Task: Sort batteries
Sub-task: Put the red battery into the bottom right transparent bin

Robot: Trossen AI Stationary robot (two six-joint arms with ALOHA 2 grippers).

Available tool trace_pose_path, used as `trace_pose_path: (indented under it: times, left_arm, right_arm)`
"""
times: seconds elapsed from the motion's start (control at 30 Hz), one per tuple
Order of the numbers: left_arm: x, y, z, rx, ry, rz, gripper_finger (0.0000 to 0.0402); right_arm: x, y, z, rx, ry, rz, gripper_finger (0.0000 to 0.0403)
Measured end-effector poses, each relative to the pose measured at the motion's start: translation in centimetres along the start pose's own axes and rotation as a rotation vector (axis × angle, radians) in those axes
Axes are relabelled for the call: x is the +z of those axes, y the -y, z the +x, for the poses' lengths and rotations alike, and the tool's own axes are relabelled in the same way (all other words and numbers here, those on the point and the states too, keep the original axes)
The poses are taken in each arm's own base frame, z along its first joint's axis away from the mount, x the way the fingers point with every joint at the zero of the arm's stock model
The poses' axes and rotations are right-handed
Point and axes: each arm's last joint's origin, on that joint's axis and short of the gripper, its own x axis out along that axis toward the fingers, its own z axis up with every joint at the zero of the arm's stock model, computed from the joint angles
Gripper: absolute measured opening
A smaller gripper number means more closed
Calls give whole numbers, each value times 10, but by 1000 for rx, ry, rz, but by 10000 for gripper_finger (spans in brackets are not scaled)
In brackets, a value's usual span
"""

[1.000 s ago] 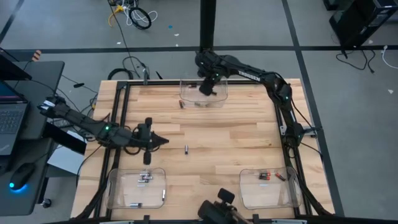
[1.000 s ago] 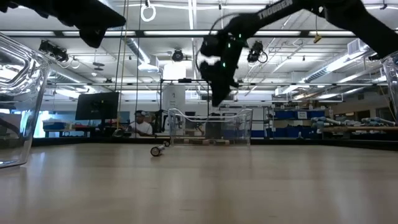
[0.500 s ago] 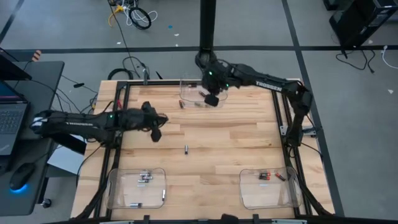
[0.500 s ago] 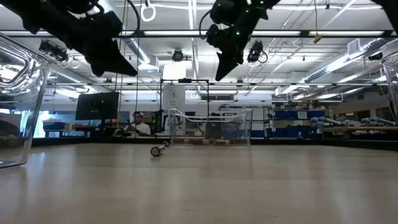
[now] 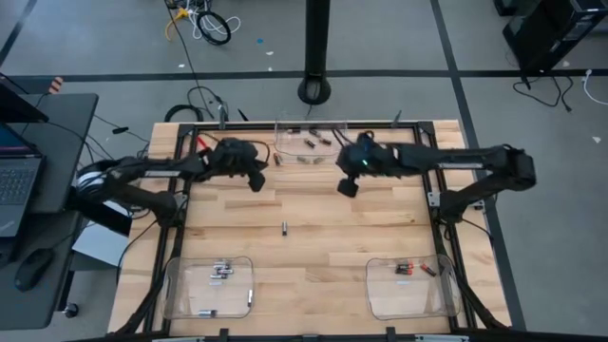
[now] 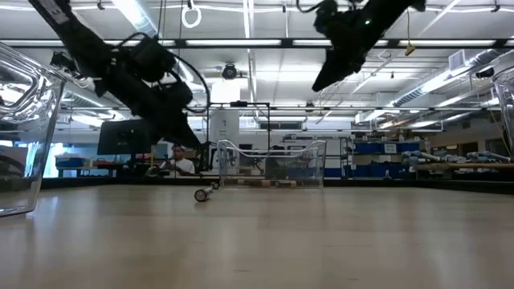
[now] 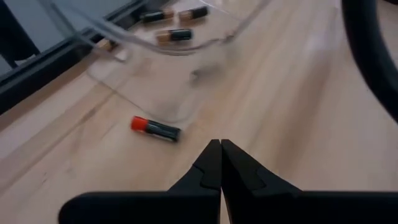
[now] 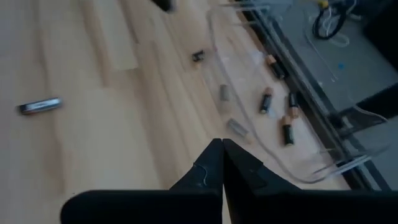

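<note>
Both grippers hang shut and empty over the far half of the table. My left gripper point(image 5: 255, 181) point(image 7: 220, 152) is just left of the clear far bin point(image 5: 334, 152). A black battery with a red end point(image 7: 155, 128) point(image 5: 277, 160) lies on the wood beside that bin's wall, ahead of the fingertips. My right gripper point(image 5: 347, 188) point(image 8: 222, 152) is on the near-right side of the same bin. Several black-and-copper and grey batteries point(image 8: 273, 99) lie inside the bin. One silvery battery point(image 5: 284, 227) point(image 8: 39, 106) point(image 6: 206, 193) lies alone at mid-table.
Two clear bins stand at the near edge. The near-left bin point(image 5: 176, 290) holds silvery cells and the near-right bin point(image 5: 380, 299) holds black cells with red ends. A black frame point(image 5: 179, 190) borders the table. Bare wood lies between the lone battery and the near bins.
My left gripper has swung from the table's left-middle toward the far edge, up beside the far bin. My right gripper has drawn away from above the far bin, toward the near edge and the right, rising as it went. The batteries have stayed where they were.
</note>
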Motion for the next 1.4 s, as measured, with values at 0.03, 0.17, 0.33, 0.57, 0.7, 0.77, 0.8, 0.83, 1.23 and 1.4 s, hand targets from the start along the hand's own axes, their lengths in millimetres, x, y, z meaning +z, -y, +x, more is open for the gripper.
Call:
trace_pose_path:
  times: [0.03,0.17,0.33,0.57,0.7,0.77,0.8,0.83,1.23,1.4]
  left_arm:
    - [-1,-5,6,3,3,-12,7]
    - [-5,-19,26,12,27,-37,7]
    - [-13,-28,45,30,9,-40,7]
    - [-5,-31,71,43,-21,31,7]
    - [-5,-32,83,51,-40,48,7]
    - [-9,-33,87,68,-59,50,7]
    - [-10,-34,88,82,-62,51,7]
    - [-11,-35,89,97,-63,53,7]
    - [-12,-22,84,91,-106,73,7]
    - [4,-21,65,122,-78,81,7]
  right_arm:
    - [-4,-5,-5,2,18,-1,10]
    - [-17,-18,-23,-1,88,-2,10]
    - [-24,-29,-37,-20,125,2,10]
    - [-25,-38,-43,-38,150,-13,10]
    - [-25,-40,-43,-32,149,-14,10]
    - [-25,-41,-43,-30,150,-15,10]
    - [-25,-41,-43,-29,149,-16,10]
    - [-26,-41,-43,-29,149,-16,10]
    - [-26,-41,-43,-30,149,-16,11]
    - [-26,-42,-44,-26,147,-21,11]
